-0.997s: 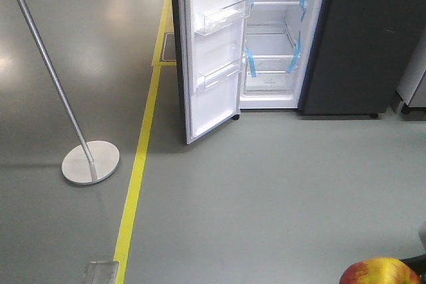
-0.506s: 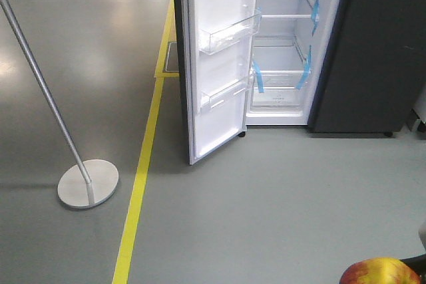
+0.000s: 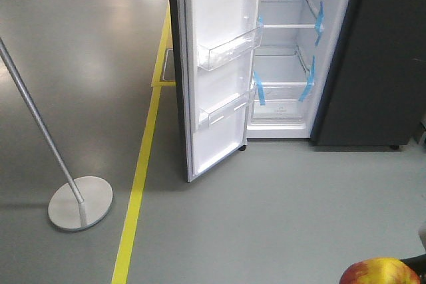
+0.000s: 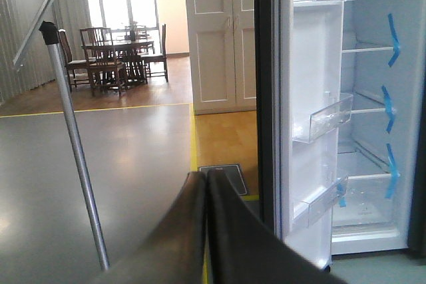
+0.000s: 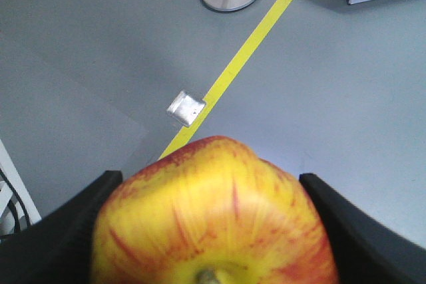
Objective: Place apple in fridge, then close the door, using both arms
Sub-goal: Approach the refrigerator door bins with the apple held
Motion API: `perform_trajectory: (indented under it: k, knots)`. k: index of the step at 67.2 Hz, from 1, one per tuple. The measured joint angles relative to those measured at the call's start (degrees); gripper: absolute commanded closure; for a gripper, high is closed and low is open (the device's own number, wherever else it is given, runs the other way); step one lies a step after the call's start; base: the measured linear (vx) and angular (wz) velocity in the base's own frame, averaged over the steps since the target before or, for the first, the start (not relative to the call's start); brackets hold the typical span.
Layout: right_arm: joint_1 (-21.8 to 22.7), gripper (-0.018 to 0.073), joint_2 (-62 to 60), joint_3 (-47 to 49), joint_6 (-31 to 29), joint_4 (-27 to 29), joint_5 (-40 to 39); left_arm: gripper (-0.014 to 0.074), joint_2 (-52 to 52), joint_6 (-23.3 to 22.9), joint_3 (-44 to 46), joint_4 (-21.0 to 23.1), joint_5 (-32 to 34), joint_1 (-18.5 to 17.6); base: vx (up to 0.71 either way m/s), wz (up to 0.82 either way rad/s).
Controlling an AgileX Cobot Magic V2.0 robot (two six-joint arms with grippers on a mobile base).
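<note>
apple [image 5: 213, 221] between right jaws, well apart from the open fridge [image 3: 283, 11]

Smooth grey floor [image 3: 279, 211], glossy, with pale reflections at left. Yellow line [image 3: 136, 191] laid front to back, turning at the far end around a dark rectangular panel [image 3: 169, 64]. Round grey stand base [image 3: 80, 203] left of the line, near it but apart, bearing a slanted metal pole [image 3: 36, 118]. Dark fridge [image 3: 373, 64] standing at the far right. Small square metal plate [image 5: 186, 108] just beside the line.
</note>
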State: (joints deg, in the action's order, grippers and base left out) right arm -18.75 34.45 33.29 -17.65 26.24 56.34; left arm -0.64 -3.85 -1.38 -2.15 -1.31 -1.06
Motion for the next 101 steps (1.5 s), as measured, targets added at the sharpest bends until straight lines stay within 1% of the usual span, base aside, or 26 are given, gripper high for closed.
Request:
perform_trajectory:
  k: [101]
  knots:
    - [0.0, 0.0536, 0.0, 0.0, 0.0, 0.0, 0.0, 0.0603, 0.0, 0.0, 0.0, 0.0, 0.0, 0.0, 0.14, 0.0]
